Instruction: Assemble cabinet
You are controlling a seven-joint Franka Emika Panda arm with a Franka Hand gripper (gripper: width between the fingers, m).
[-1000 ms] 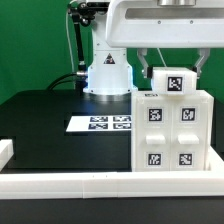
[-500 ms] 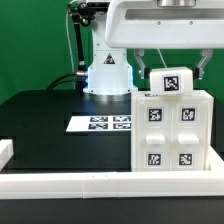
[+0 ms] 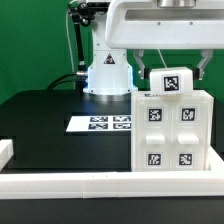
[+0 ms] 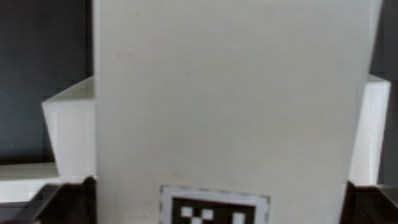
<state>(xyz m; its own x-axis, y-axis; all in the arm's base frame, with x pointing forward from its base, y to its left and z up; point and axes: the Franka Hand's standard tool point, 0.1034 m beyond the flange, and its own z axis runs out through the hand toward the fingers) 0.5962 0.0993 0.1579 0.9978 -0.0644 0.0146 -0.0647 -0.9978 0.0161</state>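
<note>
1. Exterior view: my fingers have opened wider since the earliest frame; the tagged block has tilted and shifted slightly left. My gripper [image 3: 173, 66] hangs over the cabinet [image 3: 170, 130], which stands on the black table [image 3: 40, 115] at the exterior view's right, against the white border rail [image 3: 90, 182]. My fingers [image 3: 147, 63] flank the tagged block [image 3: 173, 81] that sits on the cabinet's top. I cannot tell from here whether they press it or only stand beside it. The marker board [image 3: 98, 123] lies flat on the table, just beside the cabinet on the exterior view's left.

2. Wrist view: a tall white panel [image 4: 214, 100] fills most of the picture, with a black-and-white tag [image 4: 214, 208] at one end. Dark shapes at the two corners near the tag may be my fingertips, too blurred to tell my grip.
</note>
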